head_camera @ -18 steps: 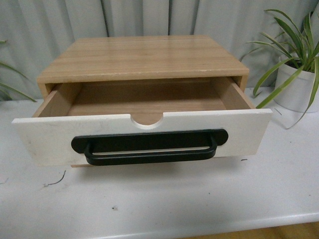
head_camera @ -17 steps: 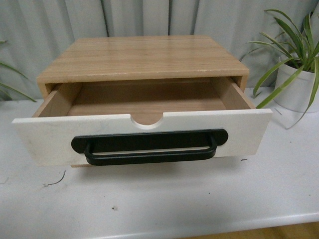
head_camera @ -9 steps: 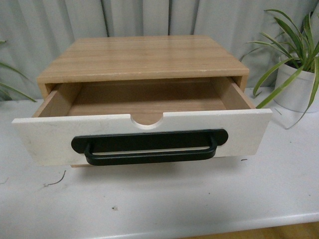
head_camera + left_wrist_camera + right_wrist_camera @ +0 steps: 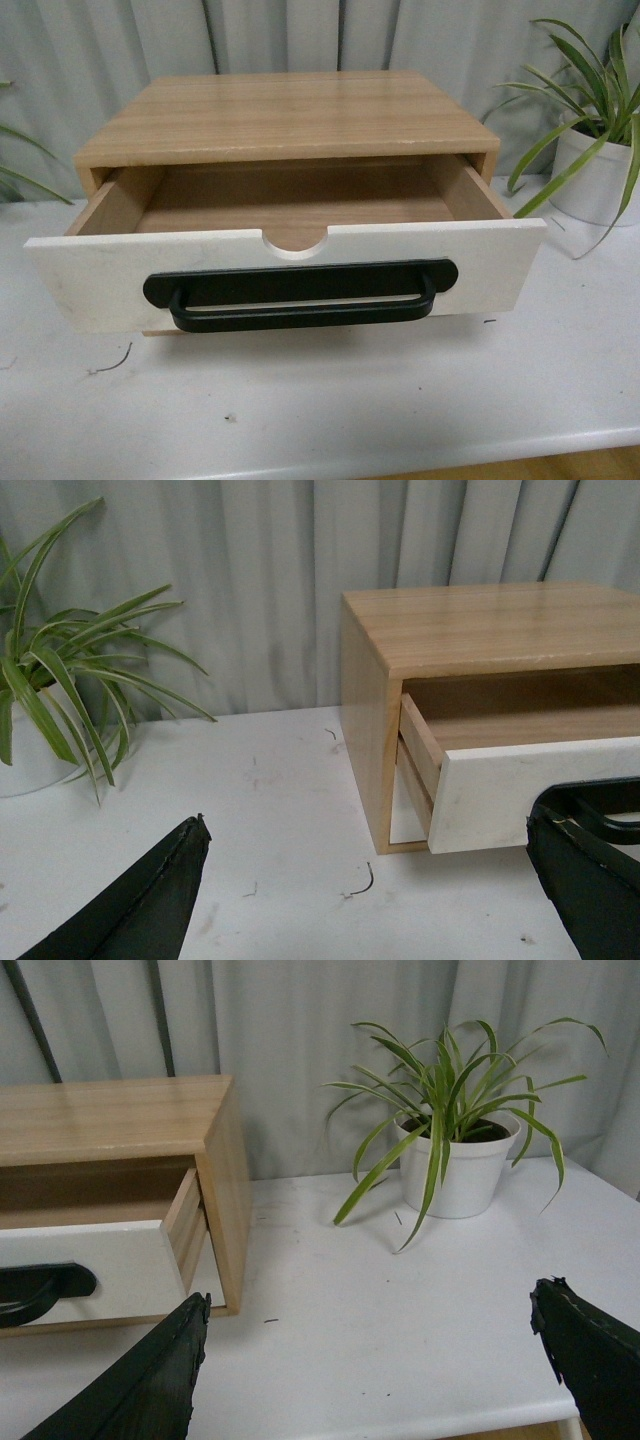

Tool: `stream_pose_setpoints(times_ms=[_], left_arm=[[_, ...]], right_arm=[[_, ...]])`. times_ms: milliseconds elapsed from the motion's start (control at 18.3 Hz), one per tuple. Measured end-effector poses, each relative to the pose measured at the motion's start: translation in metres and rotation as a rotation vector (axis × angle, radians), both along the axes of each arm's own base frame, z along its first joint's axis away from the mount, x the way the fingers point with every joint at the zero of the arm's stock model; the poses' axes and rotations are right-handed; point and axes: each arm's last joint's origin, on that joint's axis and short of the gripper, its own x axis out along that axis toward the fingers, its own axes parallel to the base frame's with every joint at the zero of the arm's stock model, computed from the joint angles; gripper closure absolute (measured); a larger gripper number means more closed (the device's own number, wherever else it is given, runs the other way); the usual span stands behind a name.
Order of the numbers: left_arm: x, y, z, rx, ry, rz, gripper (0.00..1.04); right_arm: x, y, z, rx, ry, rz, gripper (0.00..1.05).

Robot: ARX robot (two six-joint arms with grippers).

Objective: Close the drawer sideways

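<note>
The drawer stands pulled out of a light wood cabinet on the white table. It has a white front panel, a long black bar handle, a half-round notch in the top edge and light wood sides. The drawer is empty inside. Neither gripper shows in the front view. My left gripper is open and empty, off the drawer's left end. My right gripper is open and empty, off the drawer's right end.
A potted plant in a white pot stands on the table right of the cabinet; it also shows in the right wrist view. Another potted plant stands to the left. Grey curtains hang behind. The table's front edge is close.
</note>
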Motion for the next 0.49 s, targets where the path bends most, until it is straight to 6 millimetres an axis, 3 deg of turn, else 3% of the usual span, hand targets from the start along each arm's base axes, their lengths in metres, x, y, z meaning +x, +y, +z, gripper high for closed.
stream_pose_setpoints(times_ms=[164, 218, 327, 436, 491], left_arm=[[0.000, 0.000, 0.000, 0.000, 0.000, 0.000, 0.07], [0.000, -0.001, -0.002, -0.005, 0.027, -0.026, 0.07], [0.007, -0.014, -0.004, 0.082, 0.077, -0.170, 0.07], [0.016, -0.032, -0.009, 0.350, 0.068, -0.334, 0.07], [0.021, -0.039, -0.011, 0.486, 0.042, -0.394, 0.07]], right_arm=[[0.000, 0.000, 0.000, 0.000, 0.000, 0.000, 0.06], [0.002, 0.002, -0.001, 0.057, 0.044, -0.073, 0.06], [0.018, 0.015, 0.014, 0.162, 0.085, -0.133, 0.06], [0.041, 0.036, 0.024, -0.025, 0.244, 0.001, 0.06], [0.049, 0.049, 0.016, -0.165, 0.342, 0.101, 0.06]])
